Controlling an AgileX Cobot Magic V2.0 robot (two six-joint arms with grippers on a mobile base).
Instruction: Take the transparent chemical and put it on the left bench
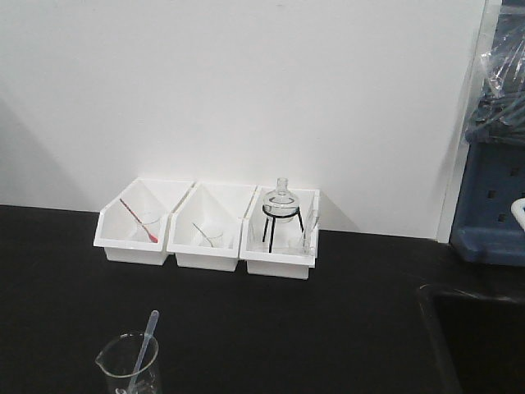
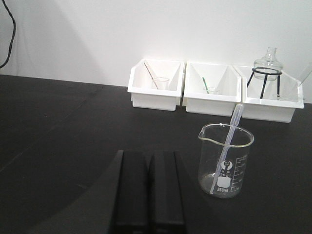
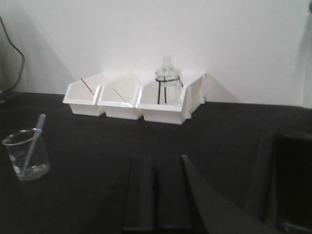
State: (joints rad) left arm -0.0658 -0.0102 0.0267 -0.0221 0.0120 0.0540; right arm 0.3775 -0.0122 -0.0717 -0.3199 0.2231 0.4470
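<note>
Pipette waiting in the beaker, both arms low and empty.

The thin clear plastic dropper pipette leans in the graduated glass beaker on the matte black bench. Left gripper sits just beside it, fingers pressed together, empty; best to open, then pinch the bulb stem above the rim. Right gripper likewise closed, well apart.

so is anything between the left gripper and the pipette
Nothing visible lies between them. The left gripper is shut, with bare bench ahead; the pipette leans inside the beaker, whose glass wall surrounds its lower part.
</note>
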